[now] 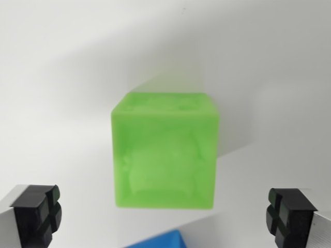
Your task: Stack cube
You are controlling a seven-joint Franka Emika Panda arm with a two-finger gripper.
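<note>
Nearest, the pincer [165, 217] was spread wide w/ nothing between its black, ribbed rubber pads [37, 213]; pads sat low at both edges of the wrist view, prob. to straddle a cube on descent. A blue cube [158, 241] showed only as a matte corner at bottom edge, between the pads, so its full shape couldn't be told. Further off, the green cube [164, 150] sat centred on the white worktop [62, 77], apart from the pads: translucent, waxy-looking plastic w/ shallow dimples on top, soft edges, slightly blurred.

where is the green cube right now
The green cube sits mid-frame in the wrist view on the white surface, just above the blue cube.
</note>
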